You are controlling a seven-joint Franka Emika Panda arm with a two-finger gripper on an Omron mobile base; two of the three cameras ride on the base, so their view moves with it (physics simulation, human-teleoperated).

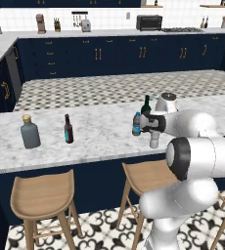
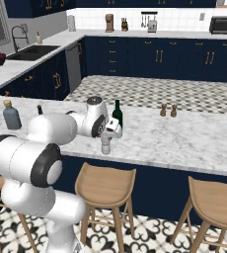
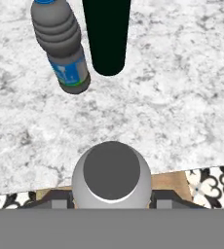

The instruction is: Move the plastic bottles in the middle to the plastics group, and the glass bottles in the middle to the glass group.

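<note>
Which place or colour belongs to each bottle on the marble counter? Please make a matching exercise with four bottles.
Things:
1. clear-grey bottle
2. blue-label water bottle
3. green wine bottle
4. grey flask

Descriptions:
A. tan stopper, far left on the counter
B. tallest, dark, long neck
C. between the fingers of the gripper, near the counter edge
D. blue cap, beside the wine bottle

Pairs: 1-C, 2-D, 3-B, 4-A

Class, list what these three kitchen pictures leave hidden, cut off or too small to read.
- Clear bottle, left base view: upper part hidden behind the gripper.
- Green bottle, hand view: neck cut off by the top edge.
- Blue-label bottle, hand view: cap mostly cut off; label print too small to read.
- Brown bottle, right base view: body hidden behind the arm.
</note>
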